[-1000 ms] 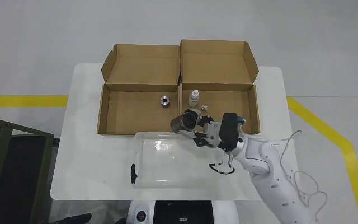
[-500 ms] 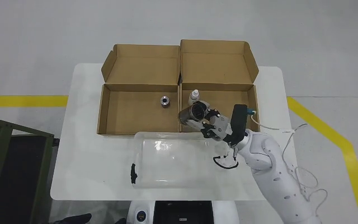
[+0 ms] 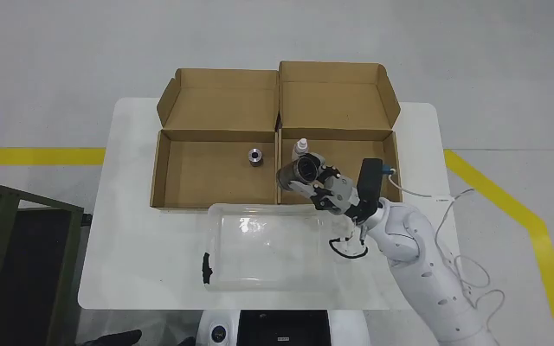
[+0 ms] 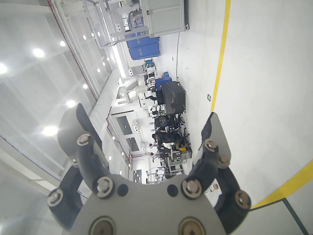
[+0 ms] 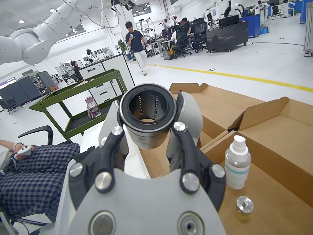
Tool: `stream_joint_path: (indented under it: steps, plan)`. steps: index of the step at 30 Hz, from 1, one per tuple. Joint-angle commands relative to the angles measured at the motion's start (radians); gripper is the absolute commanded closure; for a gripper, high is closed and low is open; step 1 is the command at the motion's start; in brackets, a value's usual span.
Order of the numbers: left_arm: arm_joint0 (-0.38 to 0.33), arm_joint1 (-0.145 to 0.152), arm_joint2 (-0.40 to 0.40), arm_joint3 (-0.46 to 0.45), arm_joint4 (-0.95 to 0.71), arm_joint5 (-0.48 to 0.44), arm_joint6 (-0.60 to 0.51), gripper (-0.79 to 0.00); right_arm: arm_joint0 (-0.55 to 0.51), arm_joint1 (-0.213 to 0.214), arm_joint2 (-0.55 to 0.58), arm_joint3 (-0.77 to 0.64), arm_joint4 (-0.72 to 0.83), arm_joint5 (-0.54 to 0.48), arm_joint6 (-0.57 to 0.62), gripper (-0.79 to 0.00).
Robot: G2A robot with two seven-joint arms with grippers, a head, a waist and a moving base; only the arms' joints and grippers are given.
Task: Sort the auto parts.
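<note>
Linear bearing (image 3: 293, 176) tight in right tool (image 5: 149, 110), now nearer the bottle (image 3: 299, 149); left tool (image 4: 145, 112) wide open, empty

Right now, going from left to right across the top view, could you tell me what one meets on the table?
Black clip → small metal part → cylindrical bearing, held in the right claw.

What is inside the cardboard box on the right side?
A small spray bottle stands there, with a small metal part beside it. The right gripper, holding a bearing, covers part of the box floor.
</note>
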Motion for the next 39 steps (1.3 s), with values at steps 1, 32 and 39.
stream_joint_path:
  steps: [1,32,39]
  plan:
    - [0.000,0.000,0.000,0.000,0.000,0.000,0.000,-0.785,0.003,0.000,-0.003,0.000,-0.014,0.010,0.006,0.000]
    - [0.000,0.000,0.000,0.000,0.000,0.000,0.000,-0.785,0.306,-0.062,-0.259,0.193,-0.135,0.091,0.209,0.000]
    - [0.000,0.000,0.000,0.000,0.000,0.000,0.000,-0.785,0.371,-0.082,-0.320,0.263,-0.152,0.097,0.269,0.000]
